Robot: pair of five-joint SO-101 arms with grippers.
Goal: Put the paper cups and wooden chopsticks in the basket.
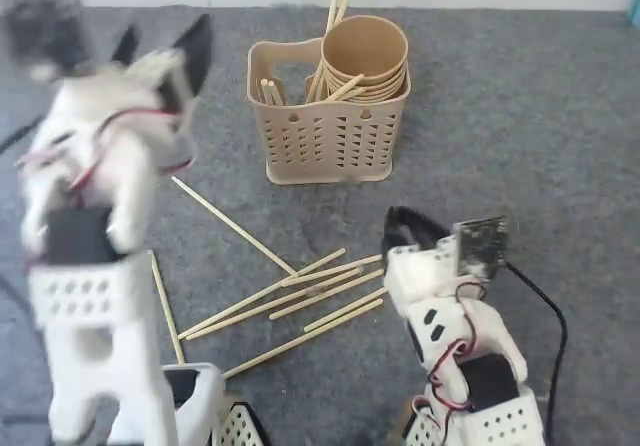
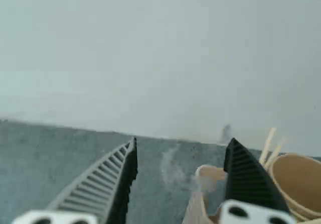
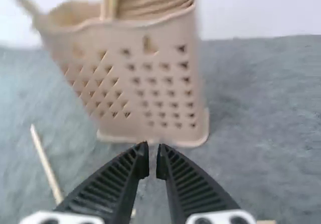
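Left gripper (image 1: 160,44) raised, jaws wide, empty. Right gripper (image 3: 151,153) on near side of basket (image 1: 330,136), jaws almost together, empty. Paper cups (image 1: 365,56) stacked in basket; chopsticks (image 1: 290,301) loose on carpet (image 1: 520,116).

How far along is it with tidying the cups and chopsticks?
The paper cups and a few chopsticks already stand in the basket. Both grippers hold nothing: left gripper open, right gripper shut. Several loose chopsticks are left on the carpet.

basket (image 1: 330,141): cups (image 1: 365,51) fill one half | other half roomy | chopsticks (image 1: 280,303) strewn in front
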